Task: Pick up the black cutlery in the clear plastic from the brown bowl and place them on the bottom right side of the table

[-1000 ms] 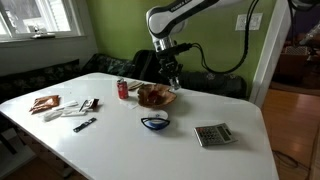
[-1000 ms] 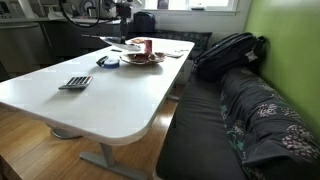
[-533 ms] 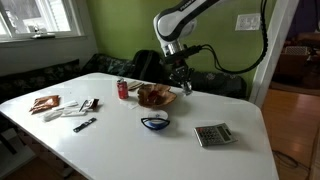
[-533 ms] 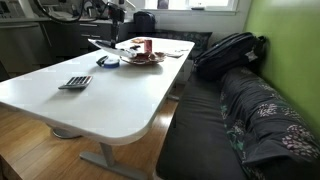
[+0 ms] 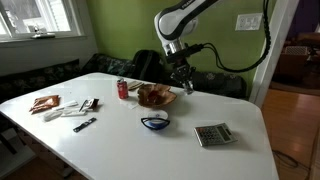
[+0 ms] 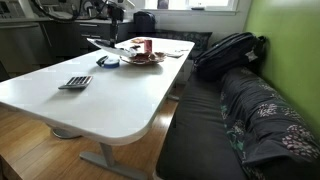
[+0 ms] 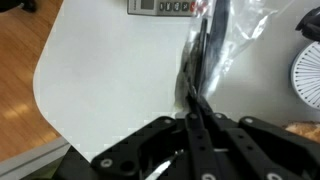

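My gripper point(image 5: 181, 82) hangs above the table just to the right of the brown bowl point(image 5: 156, 96), shut on the black cutlery in clear plastic point(image 7: 205, 60). In the wrist view the packet hangs from the closed jaws point(image 7: 193, 103), the black handles running up the frame inside crinkled clear film. In an exterior view the packet shows as a long pale shape under the fingers point(image 5: 184, 88). In an exterior view from the far table end the bowl point(image 6: 139, 57) sits at the back, and the gripper shows above the table there.
A red can point(image 5: 123, 89) stands left of the bowl. A round white and blue thing point(image 5: 154, 122) and a grey calculator point(image 5: 212, 134) lie nearer the front. Wrapped items and utensils point(image 5: 75, 110) lie at the left. A dark bench with bags point(image 6: 240, 100) runs beside the table.
The gripper has moved right and slightly down from over the brown bowl, carrying the cutlery packet with it. Little has moved in the last half second.
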Available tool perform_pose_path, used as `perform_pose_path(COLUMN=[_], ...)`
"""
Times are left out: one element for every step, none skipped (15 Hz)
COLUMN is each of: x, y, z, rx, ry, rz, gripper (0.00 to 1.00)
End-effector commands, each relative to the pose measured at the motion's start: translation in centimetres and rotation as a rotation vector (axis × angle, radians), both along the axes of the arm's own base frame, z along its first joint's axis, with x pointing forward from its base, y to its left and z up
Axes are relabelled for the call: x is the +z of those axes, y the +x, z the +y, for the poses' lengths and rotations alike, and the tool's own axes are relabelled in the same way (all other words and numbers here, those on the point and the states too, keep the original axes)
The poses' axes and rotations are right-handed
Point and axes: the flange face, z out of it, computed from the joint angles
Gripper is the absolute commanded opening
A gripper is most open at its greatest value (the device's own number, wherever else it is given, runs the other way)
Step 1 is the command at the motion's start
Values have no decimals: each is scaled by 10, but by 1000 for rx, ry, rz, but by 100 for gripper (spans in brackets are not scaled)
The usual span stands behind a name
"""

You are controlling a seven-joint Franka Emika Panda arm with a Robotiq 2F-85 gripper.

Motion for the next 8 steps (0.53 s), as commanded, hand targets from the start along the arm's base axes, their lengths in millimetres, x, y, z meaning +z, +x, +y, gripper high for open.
perform_pose_path(x=[12,20,28,31,33,32,23,17], y=[-8,-13,-22,-28,-37,-47,-59,-71], z=[-30,-45,-65,-83,-103,-119,-136,-150], rx=[33,30,12,-12,-49,-74,-94,-124], ry=[-102,-139,-163,-187,-202,-217,-226,-214], rz=[10,-5,-24,-37,-34,-18,16,34], gripper=[1,1,1,1,1,1,1,1])
